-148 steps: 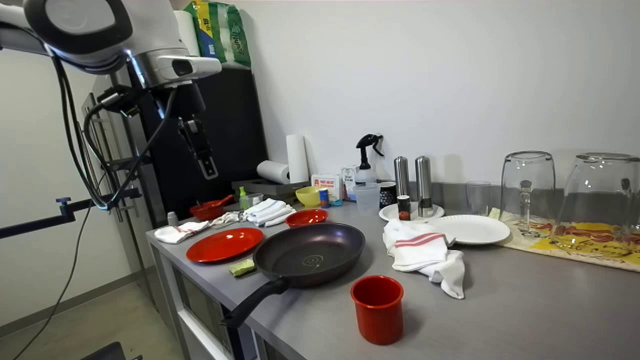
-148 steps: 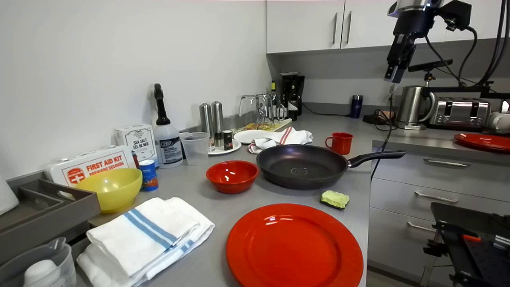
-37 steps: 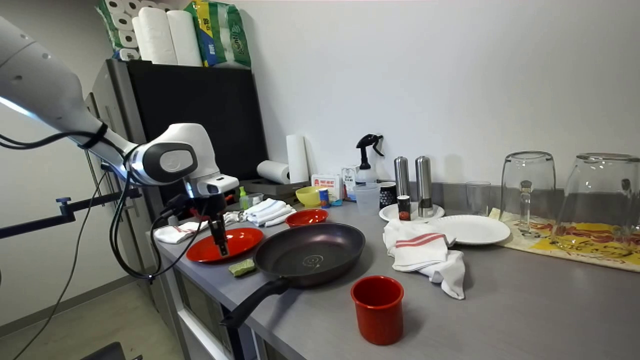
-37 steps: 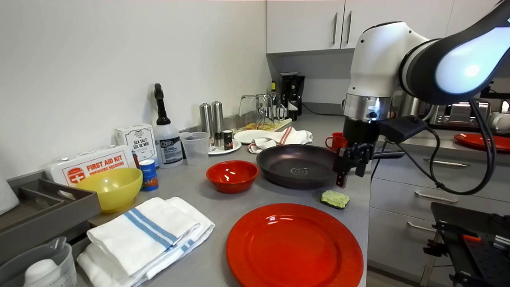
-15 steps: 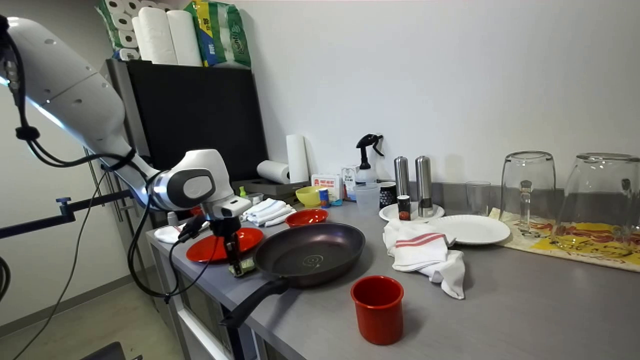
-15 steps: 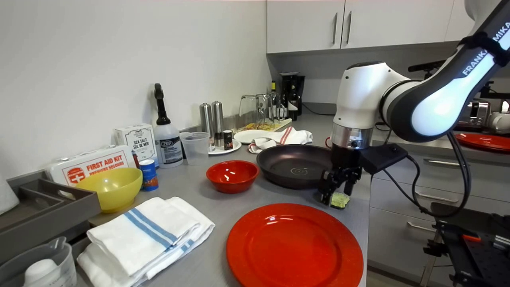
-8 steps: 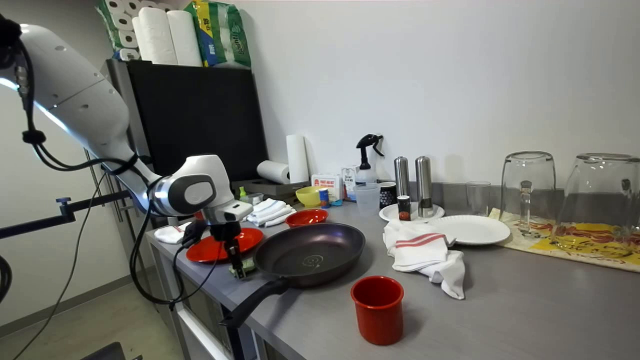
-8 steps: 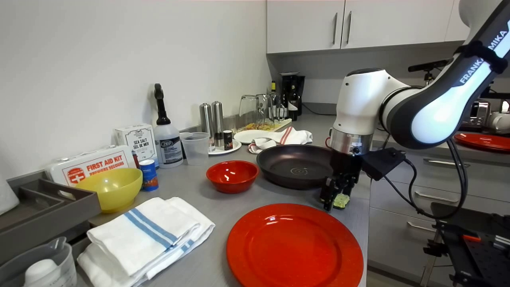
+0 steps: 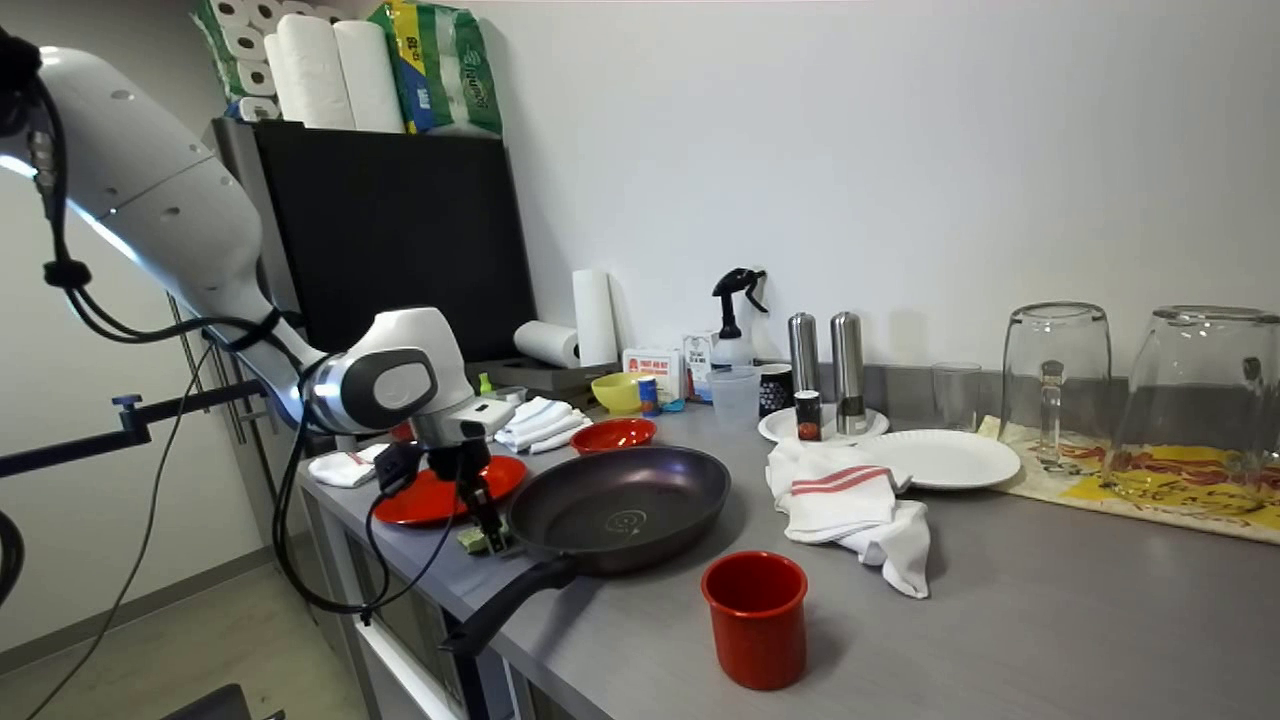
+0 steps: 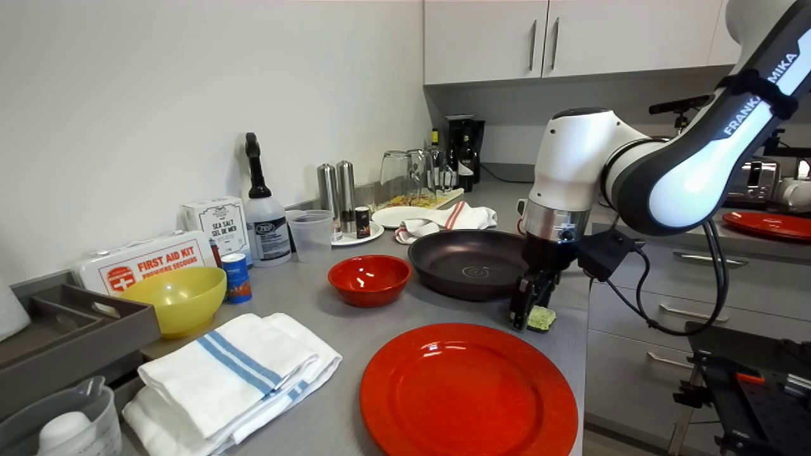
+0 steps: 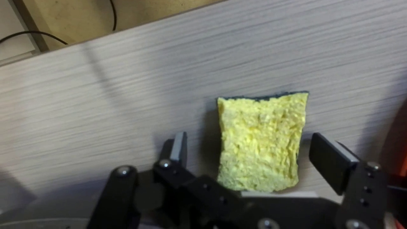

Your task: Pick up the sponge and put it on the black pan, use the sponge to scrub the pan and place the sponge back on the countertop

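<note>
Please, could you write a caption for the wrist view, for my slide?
Wrist view: open end effector straddling the yellow sponge, not yet gripped, on the grey countertop, with floor beyond.

sponge (image 11: 260,143): yellow, flat on grey countertop (image 9: 960,620) | black pan (image 9: 640,500): round, upright, near sponge

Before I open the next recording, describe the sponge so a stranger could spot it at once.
On the grey countertop, find the black frying pan and the nearby red plate. Between them, toward the countertop's edge, lies the sponge, flanked by the open fingers. Unlike those round neighbours, it is a small yellow-green block with a dark underside.
</note>
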Motion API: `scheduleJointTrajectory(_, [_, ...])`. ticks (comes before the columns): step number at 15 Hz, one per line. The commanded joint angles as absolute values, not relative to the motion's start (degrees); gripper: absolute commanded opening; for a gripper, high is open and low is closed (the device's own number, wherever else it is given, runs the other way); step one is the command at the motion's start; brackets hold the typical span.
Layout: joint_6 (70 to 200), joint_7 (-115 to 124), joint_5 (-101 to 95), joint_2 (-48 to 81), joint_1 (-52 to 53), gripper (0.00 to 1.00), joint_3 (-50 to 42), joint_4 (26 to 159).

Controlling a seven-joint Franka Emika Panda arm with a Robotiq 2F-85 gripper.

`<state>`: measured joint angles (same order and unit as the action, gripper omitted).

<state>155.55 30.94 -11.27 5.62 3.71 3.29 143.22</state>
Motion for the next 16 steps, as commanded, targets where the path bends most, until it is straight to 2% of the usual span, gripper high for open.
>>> scheduleJointTrajectory(1, [156.5,28.7,-11.6,5.4,4.6,0.67,2.1,143.2])
scheduleJointTrajectory(6, [156.4,27.6,-11.1,5.0,4.6,0.29,2.3,143.1])
scheduleJointTrajectory(16, [152.8,25.8,-7.0,0.6,4.5,0.28,3.0,142.9])
